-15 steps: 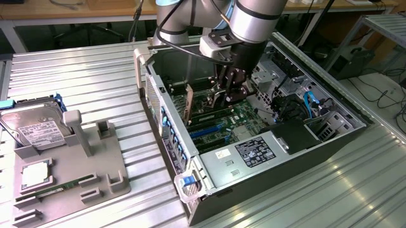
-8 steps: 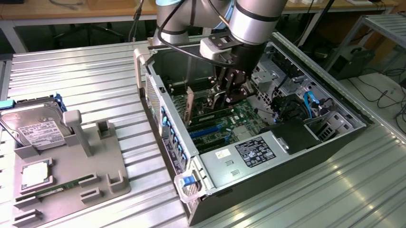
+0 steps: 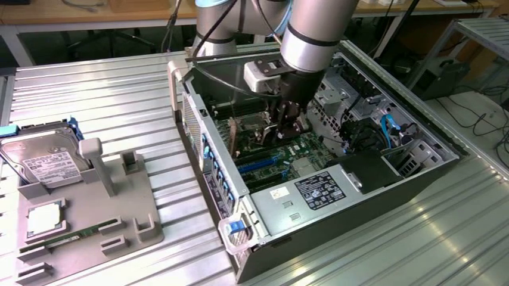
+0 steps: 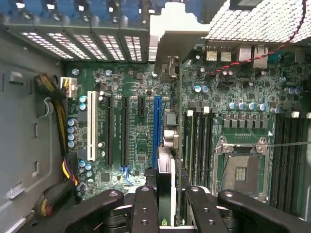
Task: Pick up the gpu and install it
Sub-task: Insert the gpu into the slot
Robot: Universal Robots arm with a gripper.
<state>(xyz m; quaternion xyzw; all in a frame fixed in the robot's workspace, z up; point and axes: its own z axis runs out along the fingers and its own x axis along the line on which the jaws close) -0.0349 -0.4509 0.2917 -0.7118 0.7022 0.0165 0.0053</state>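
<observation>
My gripper (image 3: 285,128) reaches down into the open computer case (image 3: 238,238) and is shut on the gpu (image 3: 237,138), which it holds on edge above the motherboard (image 3: 306,146). In the wrist view the gpu (image 4: 167,179) runs edge-on between the black fingers (image 4: 144,208) of the gripper (image 4: 165,213). Its silver bracket (image 4: 167,41) is at the case's rear wall. The card hangs just beside the long blue slot (image 4: 157,121), between that slot and the RAM slots (image 4: 197,141). Whether its edge touches a slot I cannot tell.
On the exterior view's left, a grey fixture (image 3: 119,208) holds a hard drive (image 3: 44,158), a CPU (image 3: 46,217) and a RAM stick (image 3: 75,235). Inside the case are the power supply (image 3: 318,190), the open CPU socket (image 4: 243,167) and a yellow-black cable bundle (image 4: 60,111).
</observation>
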